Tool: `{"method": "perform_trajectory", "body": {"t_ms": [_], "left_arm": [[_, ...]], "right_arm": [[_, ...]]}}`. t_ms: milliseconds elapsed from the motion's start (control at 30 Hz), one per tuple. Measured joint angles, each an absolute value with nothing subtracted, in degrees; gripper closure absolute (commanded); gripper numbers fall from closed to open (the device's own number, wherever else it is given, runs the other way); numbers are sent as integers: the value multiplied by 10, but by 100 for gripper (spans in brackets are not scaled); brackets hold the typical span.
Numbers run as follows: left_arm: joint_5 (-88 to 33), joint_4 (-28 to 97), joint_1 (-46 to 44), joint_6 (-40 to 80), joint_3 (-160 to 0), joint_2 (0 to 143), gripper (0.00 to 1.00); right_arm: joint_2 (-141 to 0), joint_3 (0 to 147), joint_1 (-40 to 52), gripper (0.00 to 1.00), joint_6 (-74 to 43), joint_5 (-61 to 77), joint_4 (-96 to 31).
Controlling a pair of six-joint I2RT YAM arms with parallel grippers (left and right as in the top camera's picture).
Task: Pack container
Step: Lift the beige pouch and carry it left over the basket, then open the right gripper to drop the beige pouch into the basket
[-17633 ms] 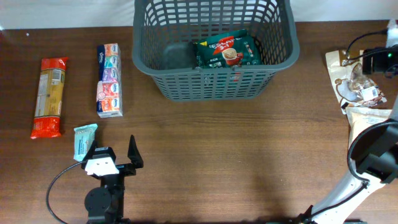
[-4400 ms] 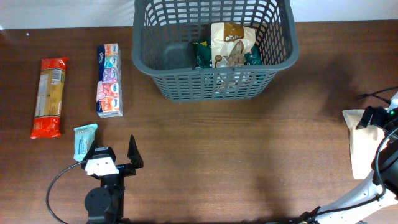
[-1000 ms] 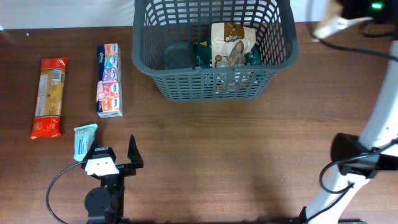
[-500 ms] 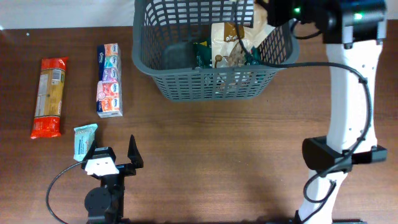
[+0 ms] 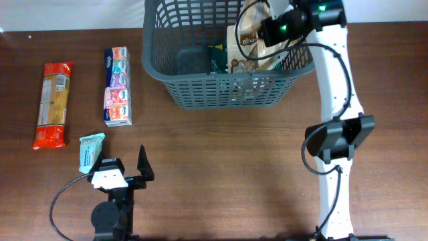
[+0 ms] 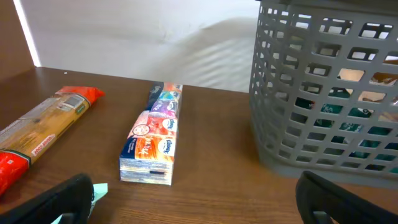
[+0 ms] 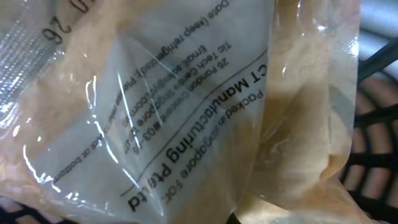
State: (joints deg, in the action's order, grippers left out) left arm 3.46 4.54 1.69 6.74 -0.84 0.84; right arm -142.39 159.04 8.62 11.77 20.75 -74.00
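The left gripper's (image 6: 202, 202) fingers (image 6: 59, 199) stand wide apart with nothing between them, two dark tips at the bottom corners of the left wrist view. From overhead the same gripper (image 5: 122, 164) is held well above the table (image 5: 234, 161), just beside a small teal packet (image 5: 90, 151). Ahead of it, the left wrist view shows a tissue pack (image 6: 154, 146) lying lengthwise, a red and yellow pasta bag (image 6: 43, 127) to its left, and the basket (image 6: 298, 124) to its right, with green and pale shapes showing through its slots. The right gripper (image 5: 277, 28) hangs over the right half of the basket (image 5: 167, 73) at the table's far edge; its fingers are shut on a bag. A clear bag (image 7: 155, 112) with pale contents and black print fills the right wrist view, with dark lattice at the right edge. The overhead view shows the basket's load: a brown and cream pouch (image 5: 242, 50) lying over a green packet (image 5: 221, 59), both partly under the arm. It also places the tissue pack (image 5: 118, 87) and pasta bag (image 5: 53, 104) side by side, well left of the basket.
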Motion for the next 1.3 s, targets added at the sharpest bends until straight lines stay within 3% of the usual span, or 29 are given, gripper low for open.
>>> {"method": "perform_trajectory", "body": {"t_ms": [533, 567, 600, 700, 733, 867, 900, 1300], "left_arm": [[35, 45, 17, 67, -8, 8, 1], [35, 45, 17, 67, -8, 8, 1], [35, 45, 17, 67, -8, 8, 1], [35, 45, 17, 67, -8, 8, 1], [35, 45, 17, 67, -8, 8, 1], [35, 45, 17, 67, -8, 8, 1], [35, 45, 17, 67, -8, 8, 1], [35, 45, 17, 67, -8, 8, 1]], "right_arm": [[-1428, 1512, 86, 96, 118, 199, -750], [-1428, 1512, 86, 93, 117, 199, -750], [-1428, 1512, 86, 83, 118, 199, -750], [-1428, 1512, 86, 36, 115, 200, -750], [-1428, 1512, 86, 26, 116, 200, -750], [-1428, 1512, 87, 4, 116, 202, -750], [-1428, 1512, 87, 1, 119, 203, -749], [-1420, 1587, 87, 1, 119, 204, -757]]}}
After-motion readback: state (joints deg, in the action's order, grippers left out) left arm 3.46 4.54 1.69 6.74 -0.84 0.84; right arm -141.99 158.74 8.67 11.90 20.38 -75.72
